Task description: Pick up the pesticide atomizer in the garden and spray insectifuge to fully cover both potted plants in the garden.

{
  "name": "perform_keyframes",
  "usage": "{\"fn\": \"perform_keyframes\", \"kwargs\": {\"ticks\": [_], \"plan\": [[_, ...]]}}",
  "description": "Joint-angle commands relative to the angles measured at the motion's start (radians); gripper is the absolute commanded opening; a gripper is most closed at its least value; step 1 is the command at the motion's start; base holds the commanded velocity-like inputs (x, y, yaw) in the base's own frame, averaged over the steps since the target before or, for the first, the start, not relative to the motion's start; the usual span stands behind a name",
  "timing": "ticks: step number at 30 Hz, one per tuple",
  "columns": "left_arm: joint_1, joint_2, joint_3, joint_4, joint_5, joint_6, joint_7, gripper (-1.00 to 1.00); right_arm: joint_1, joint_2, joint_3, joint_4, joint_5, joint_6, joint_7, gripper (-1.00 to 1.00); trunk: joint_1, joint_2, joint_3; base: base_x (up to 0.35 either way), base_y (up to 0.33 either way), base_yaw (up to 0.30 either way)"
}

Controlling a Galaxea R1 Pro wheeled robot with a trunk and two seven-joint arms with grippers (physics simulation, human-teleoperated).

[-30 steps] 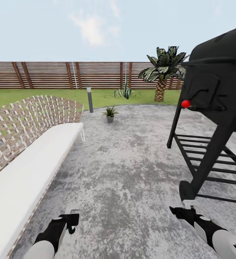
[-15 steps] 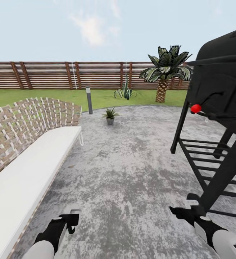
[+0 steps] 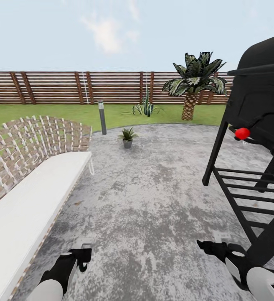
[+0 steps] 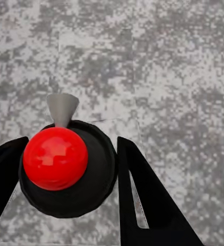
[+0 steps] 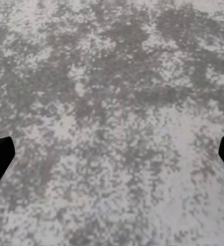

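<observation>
The view has moved forward: the black grill [image 3: 262,121] now sits further right in frame, so the robot is rolling across the patio [image 3: 153,200]. One potted plant [image 3: 128,136] stands upper centre. Left pincer [image 4: 65,169] is clamped on the atomizer [image 4: 60,164]; right pincer [image 5: 112,154] is spread, empty.

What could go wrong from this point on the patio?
1. The black metal barbecue grill has its frame right beside the right gripper; driving or turning could clip it.
2. The small green-leaved potted plant in a grey pot is far ahead; spraying from here would likely miss.
3. The dark pesticide atomizer sits between the left gripper's fingers; a bump might loosen it.
</observation>
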Motion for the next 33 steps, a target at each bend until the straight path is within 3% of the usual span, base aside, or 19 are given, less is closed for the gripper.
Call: {"fn": "perform_keyframes", "kwargs": {"ticks": [1,33], "plan": [[-0.001,-0.002,0.008,-0.004,-0.008,0.004,-0.009,-1.00,-0.001,0.000,-0.008,0.001,0.002,-0.002,0.005,1.00,0.000,0.000,-0.001,0.339,0.000,0.000],[-0.001,-0.002,0.008,-0.003,-0.008,0.004,-0.009,-1.00,-0.001,0.001,-0.008,0.001,0.002,-0.003,0.004,1.00,0.000,0.000,-0.001,0.339,0.000,0.000]]}}
